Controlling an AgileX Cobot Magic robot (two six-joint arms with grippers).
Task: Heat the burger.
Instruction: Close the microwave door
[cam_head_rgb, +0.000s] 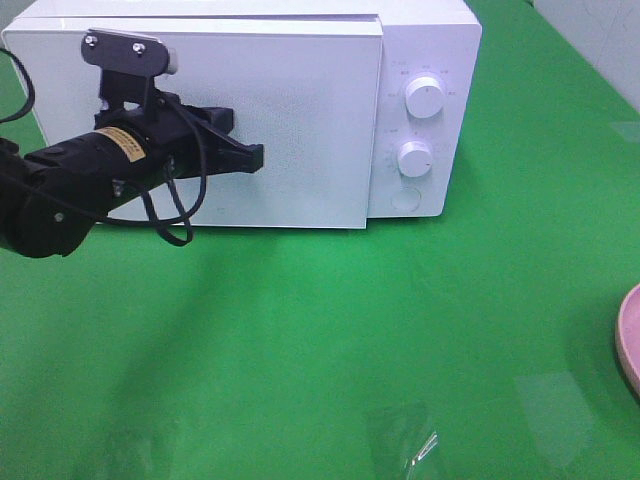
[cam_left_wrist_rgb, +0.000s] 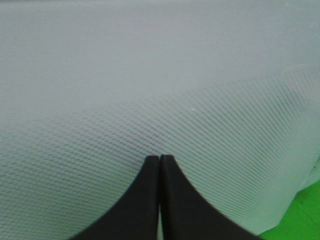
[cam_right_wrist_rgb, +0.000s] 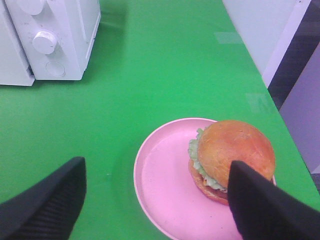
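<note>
The burger (cam_right_wrist_rgb: 232, 152) has a glossy golden bun and green lettuce. It sits on the right side of a pink plate (cam_right_wrist_rgb: 160, 195) in the right wrist view. My right gripper (cam_right_wrist_rgb: 156, 167) hovers open above the plate, with one black finger (cam_right_wrist_rgb: 50, 200) off its left rim and the other finger (cam_right_wrist_rgb: 265, 207) over the burger's near edge. My left gripper (cam_head_rgb: 250, 157) is shut on nothing, its joined fingertips (cam_left_wrist_rgb: 150, 170) pointing at the white microwave door (cam_head_rgb: 290, 120). In the exterior high view the burger is out of sight.
The white microwave (cam_head_rgb: 430, 40) stands at the back on the green table (cam_head_rgb: 320, 330), with two knobs (cam_head_rgb: 424, 98) and a round button on its right panel. The plate's rim (cam_head_rgb: 630, 340) shows at the right edge. The table's right edge (cam_right_wrist_rgb: 260, 75) lies near the plate.
</note>
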